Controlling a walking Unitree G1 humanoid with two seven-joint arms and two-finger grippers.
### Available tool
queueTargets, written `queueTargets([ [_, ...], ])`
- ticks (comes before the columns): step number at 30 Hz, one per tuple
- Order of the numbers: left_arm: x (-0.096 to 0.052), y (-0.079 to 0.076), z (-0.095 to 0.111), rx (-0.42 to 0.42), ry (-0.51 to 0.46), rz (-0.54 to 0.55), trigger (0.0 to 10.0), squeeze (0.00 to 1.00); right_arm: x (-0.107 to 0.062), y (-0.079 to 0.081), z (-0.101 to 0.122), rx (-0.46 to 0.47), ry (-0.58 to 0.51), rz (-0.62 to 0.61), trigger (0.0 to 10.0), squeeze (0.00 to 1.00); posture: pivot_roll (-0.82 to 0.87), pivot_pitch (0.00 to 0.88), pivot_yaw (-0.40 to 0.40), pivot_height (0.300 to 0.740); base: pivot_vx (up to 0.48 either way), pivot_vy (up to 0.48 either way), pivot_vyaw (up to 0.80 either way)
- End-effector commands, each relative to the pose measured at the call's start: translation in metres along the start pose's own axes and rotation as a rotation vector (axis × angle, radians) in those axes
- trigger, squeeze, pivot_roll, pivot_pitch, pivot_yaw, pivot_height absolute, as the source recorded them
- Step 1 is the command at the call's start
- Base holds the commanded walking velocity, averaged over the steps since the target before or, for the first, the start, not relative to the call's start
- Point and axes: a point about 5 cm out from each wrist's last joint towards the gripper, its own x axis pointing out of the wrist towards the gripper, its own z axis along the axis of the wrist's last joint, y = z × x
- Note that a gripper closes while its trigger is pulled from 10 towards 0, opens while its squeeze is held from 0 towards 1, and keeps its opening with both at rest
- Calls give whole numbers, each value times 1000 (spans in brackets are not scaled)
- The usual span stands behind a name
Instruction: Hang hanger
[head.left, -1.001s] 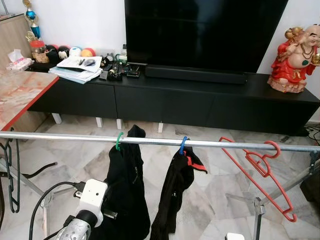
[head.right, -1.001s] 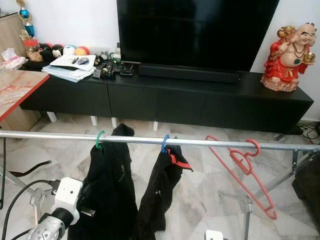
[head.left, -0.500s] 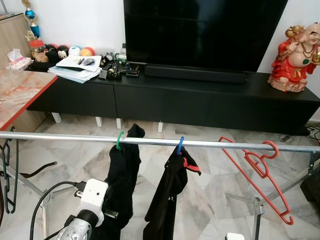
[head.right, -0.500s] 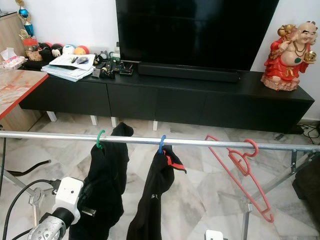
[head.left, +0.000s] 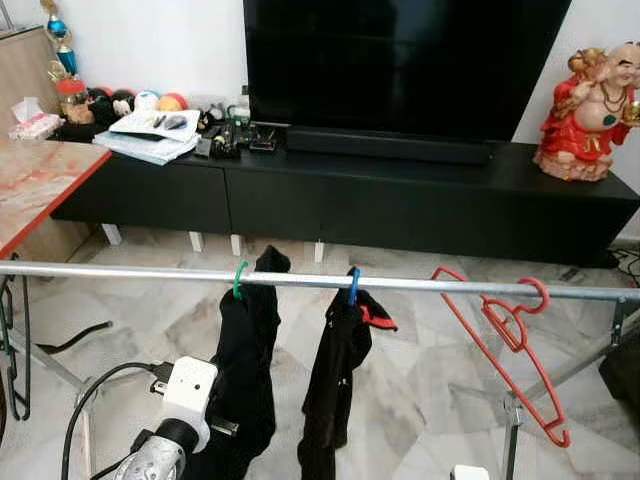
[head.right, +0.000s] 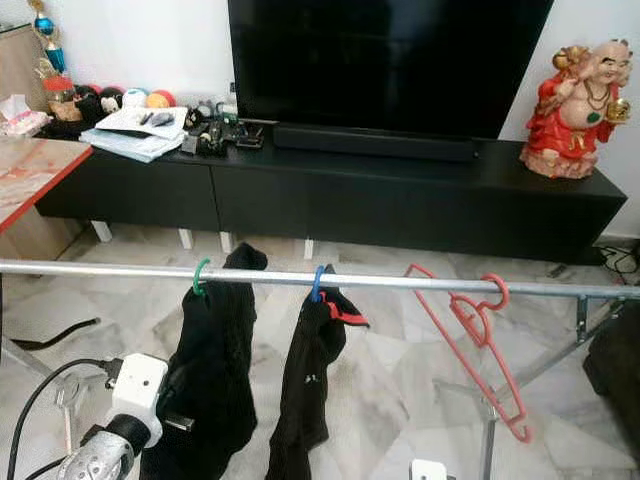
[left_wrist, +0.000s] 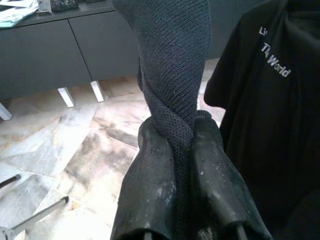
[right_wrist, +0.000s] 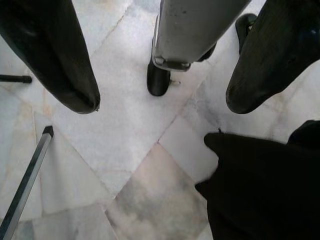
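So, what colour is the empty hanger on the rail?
Red; the empty hanger on the rail shows best in the left eye view.

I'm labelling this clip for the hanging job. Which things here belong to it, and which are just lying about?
Belongs to the job:
- rail
- green hanger with black garment
- blue hanger with black top
- red hanger, bare
- left gripper, fingers pinching dark knit cloth

Lying about:
- TV
- red figurine
- papers
- colourful balls
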Motion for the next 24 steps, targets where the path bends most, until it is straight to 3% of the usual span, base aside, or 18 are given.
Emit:
queueTargets([
  [1,1,2,9,5,-45,10,10000,0,0,-2,1,12,-5,-8,10000,0,127,0,-22,740,-277,0,0],
  [10,2,2,9,8,-42,12,10000,0,0,-2,0,11,-4,-8,10000,0,130,0,-22,740,-273,0,0],
  [24,2,3,6,14,-19,22,10000,0,0,-2,1,10,-4,-7,10000,0,131,0,-24,740,0,0,0],
])
